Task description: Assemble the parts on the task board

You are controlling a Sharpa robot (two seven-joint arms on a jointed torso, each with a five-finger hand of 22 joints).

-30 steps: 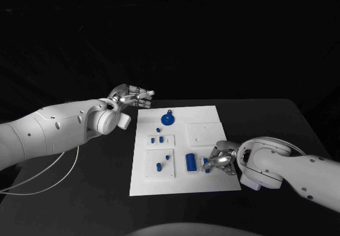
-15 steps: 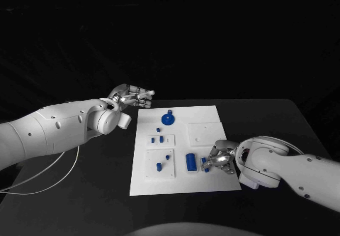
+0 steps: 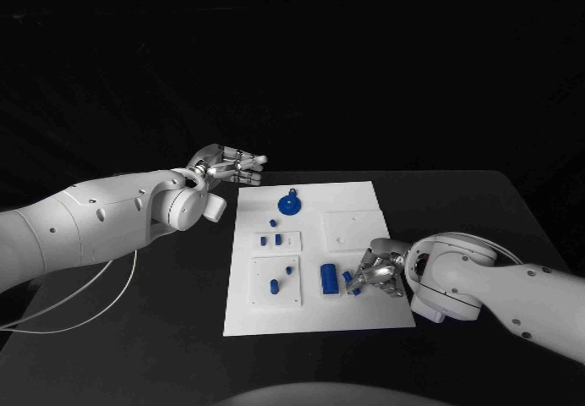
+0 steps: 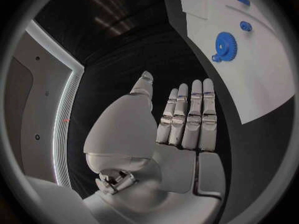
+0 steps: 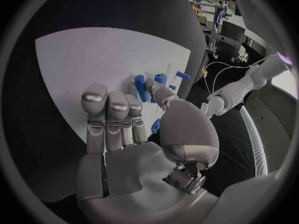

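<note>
At the near right edge of the task board (image 3: 366, 203), the right hand (image 3: 378, 275) sits low over the white surface with its fingers (image 5: 109, 114) together and curled in toward the palm; a small blue piece (image 3: 349, 278) lies at the fingertips in the head view, and the right wrist view shows a bit of blue by the thumb, but I cannot tell whether the hand holds it or only touches it; judged as an approach or a nudge at this piece, since the palm faces the board and the wrist is angled down toward it. Just beside, toward the board's middle, a blue cylinder (image 3: 328, 280) lies on its side; further left on the raised white block (image 3: 276, 298) two small blue pegs (image 3: 279, 279) stand or lie, too small to say which. Beyond that a smaller block (image 3: 276, 241) carries two short blue pieces (image 3: 270, 241); near the far edge a blue gear (image 3: 289, 204) lies flat, seen also in the left wrist view. Furthest off, the left hand (image 3: 229, 166) hovers beyond the board's far left corner over the black table (image 3: 488, 203), flat, fingers straight and side by side, holding nothing; probably parked clear to leave the right arm room. Against the earlier frames: the right hand has crept slightly leftward toward the cylinder; the small blue piece at its fingertips has tilted; the left hand and the other loose parts look unchanged.
</note>
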